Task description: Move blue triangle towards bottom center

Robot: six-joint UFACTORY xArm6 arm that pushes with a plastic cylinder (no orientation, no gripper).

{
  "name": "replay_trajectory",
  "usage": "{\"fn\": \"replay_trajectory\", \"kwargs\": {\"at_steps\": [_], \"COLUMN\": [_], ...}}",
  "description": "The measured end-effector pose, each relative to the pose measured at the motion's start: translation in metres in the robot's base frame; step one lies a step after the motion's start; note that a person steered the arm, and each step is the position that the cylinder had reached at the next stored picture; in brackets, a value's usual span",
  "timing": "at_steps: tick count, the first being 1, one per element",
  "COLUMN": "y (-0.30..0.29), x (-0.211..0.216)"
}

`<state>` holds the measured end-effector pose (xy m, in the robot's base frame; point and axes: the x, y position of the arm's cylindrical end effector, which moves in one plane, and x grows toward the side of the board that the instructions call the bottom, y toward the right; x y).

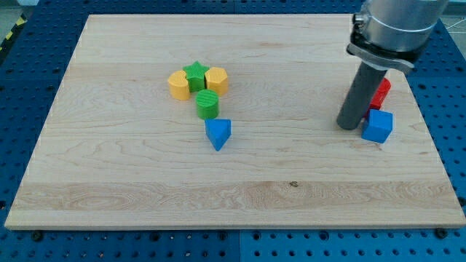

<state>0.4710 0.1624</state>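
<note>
The blue triangle (pixel 218 133) lies on the wooden board (pixel 131 189), a little left of the middle, just below the green cylinder (pixel 207 104). My tip (pixel 349 126) rests on the board far to the view's right of the triangle. It stands right beside a blue cube (pixel 377 126), at its left side. A red block (pixel 379 92) is partly hidden behind the rod.
Above the green cylinder sits a tight group: a yellow hexagon-like block (pixel 178 84), a green star (pixel 195 74) and a yellow heart (pixel 217 79). The board's edges are surrounded by a blue perforated table (pixel 22 87).
</note>
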Motion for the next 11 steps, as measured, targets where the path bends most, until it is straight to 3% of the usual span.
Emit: {"fn": "replay_trajectory", "kwargs": {"at_steps": [4,6,7,11], "y": [-0.204,-0.269,-0.278,-0.184], "x": [0.000,0.007,0.017,0.020]}}
